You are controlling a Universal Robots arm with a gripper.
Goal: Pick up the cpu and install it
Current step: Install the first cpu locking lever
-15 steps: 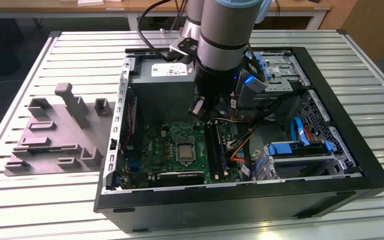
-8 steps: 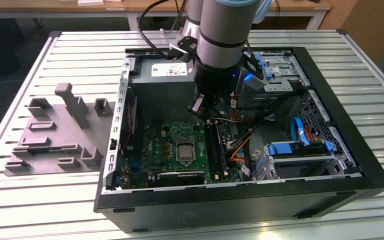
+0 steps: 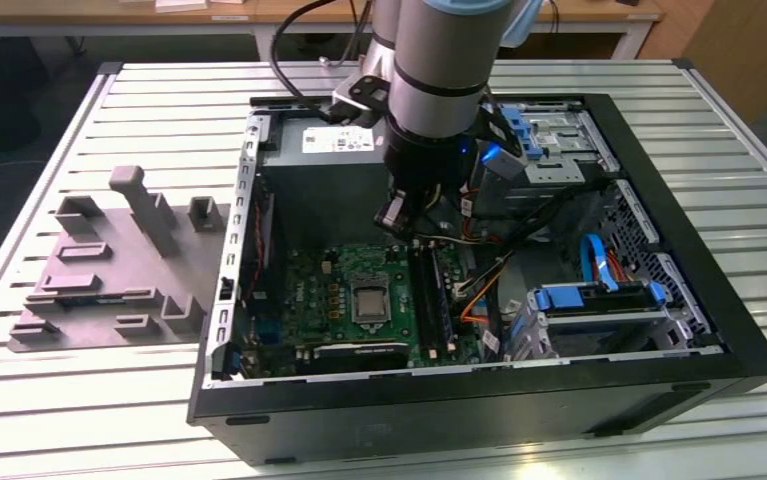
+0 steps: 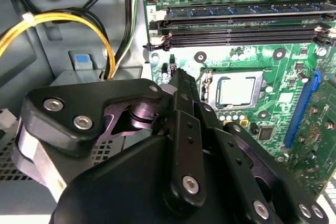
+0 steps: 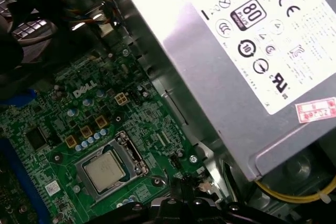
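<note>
One cpu (image 4: 235, 88) sits in its socket (image 4: 210, 90), inside the case (image 3: 703, 300).

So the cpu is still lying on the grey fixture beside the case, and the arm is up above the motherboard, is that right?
Not quite. The cpu is not on the grey fixture; both wrist views show it sitting in the socket on the motherboard. The rest holds: the exterior view shows the arm reaching down inside the case, above the board.
</note>
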